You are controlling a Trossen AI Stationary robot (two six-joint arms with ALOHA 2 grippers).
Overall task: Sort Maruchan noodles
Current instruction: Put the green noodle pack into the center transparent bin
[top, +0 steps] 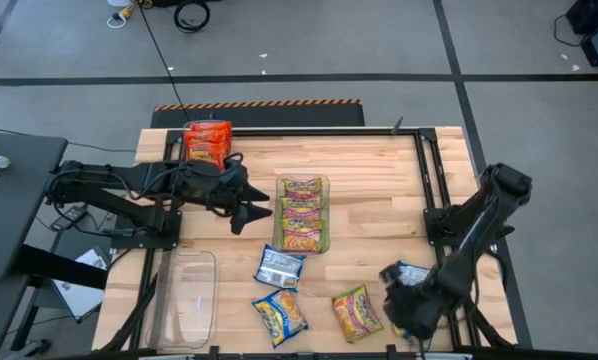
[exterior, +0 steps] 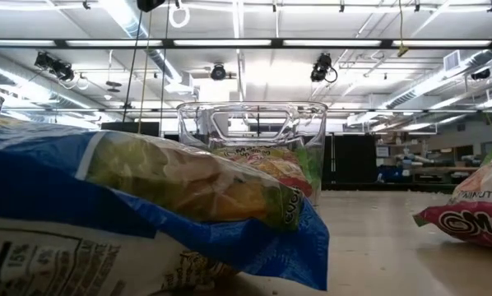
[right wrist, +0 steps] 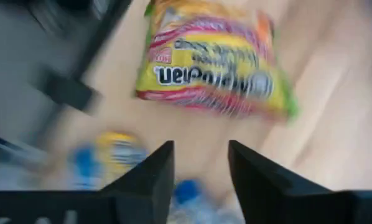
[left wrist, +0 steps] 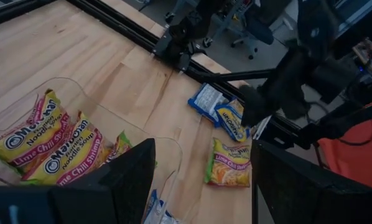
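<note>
3 packets (top: 304, 212) in the middle bin (top: 324, 243) (5 loose nearby).

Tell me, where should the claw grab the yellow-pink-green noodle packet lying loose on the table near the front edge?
The flat, crinkly yellow-pink-green plastic noodle packet lies on the wooden table with bare wood all around it. Probably best to come straight down from above and pinch across its narrow width near the middle, where the sides sit closest. The right claw hovers just beside it, fingers apart.
</note>
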